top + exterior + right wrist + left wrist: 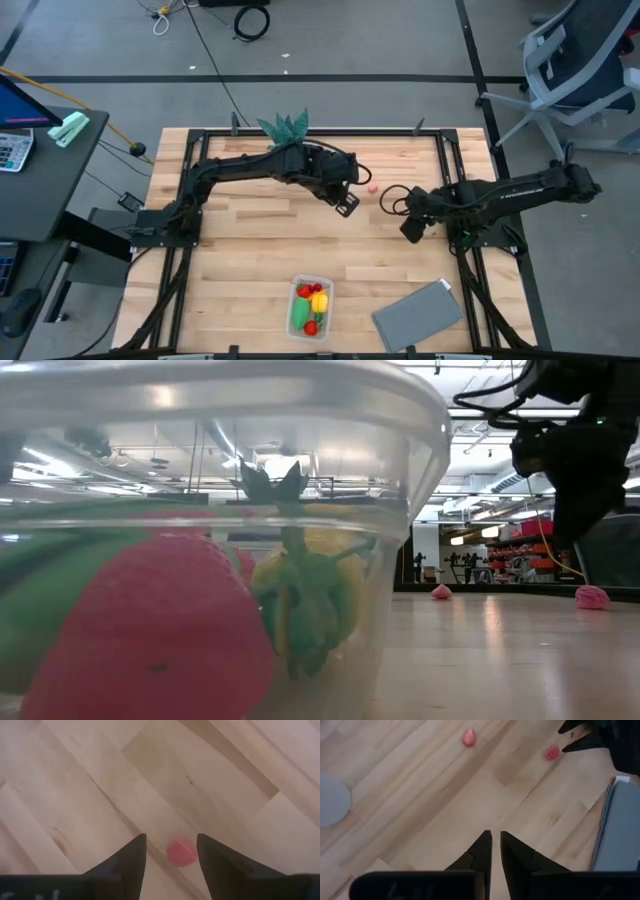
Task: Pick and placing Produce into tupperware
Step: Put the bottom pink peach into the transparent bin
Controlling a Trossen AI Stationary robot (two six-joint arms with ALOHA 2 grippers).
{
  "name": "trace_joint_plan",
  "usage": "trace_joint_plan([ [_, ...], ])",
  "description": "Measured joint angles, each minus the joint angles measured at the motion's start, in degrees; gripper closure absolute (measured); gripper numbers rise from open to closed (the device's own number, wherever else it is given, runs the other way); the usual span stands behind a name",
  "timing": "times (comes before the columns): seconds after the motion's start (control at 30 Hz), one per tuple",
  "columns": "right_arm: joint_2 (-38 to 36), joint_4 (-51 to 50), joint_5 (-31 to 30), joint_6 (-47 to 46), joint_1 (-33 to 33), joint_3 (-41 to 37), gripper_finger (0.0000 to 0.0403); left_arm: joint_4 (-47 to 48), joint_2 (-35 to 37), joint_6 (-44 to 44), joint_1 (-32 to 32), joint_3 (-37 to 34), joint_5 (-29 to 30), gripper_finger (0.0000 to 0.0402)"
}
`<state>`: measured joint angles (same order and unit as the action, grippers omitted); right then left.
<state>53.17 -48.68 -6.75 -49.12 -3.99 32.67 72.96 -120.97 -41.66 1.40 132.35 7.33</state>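
The clear tupperware stands near the table's near edge and holds red, yellow and green produce; it fills the low view. Two small pink pieces lie on the wood toward the far side: one beside my left gripper, the other under my right gripper. My right gripper is open and hovers above that piece, one finger on each side, apart from it. My left gripper is shut, empty, over bare wood.
A flat grey sheet lies at the near right, beside the tupperware. A spiky green plant stands at the far edge behind the left arm. Bare wood lies between the grippers and the tupperware. Black frame rails run along the table's sides.
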Motion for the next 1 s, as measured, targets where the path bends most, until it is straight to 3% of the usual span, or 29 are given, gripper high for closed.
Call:
trace_joint_plan([
  [0.23, 5.41, 0.08, -0.36, -6.77, 0.0, 0.0, 0.0219, 0.01, -0.01, 3.48, -0.05, 0.0, -0.06, 0.0366],
  [0.6, 19.39, 0.14, 2.93, -6.33, -0.03, 0.0, 0.022, 0.07, -0.02, 3.99, -0.03, 0.0, -0.04, 0.0372],
  [1.0, 22.23, 2.31, 6.47, -5.27, -0.04, 0.0, 0.022, 0.07, -0.04, 3.95, -0.01, 0.0, -0.04, 0.0371],
])
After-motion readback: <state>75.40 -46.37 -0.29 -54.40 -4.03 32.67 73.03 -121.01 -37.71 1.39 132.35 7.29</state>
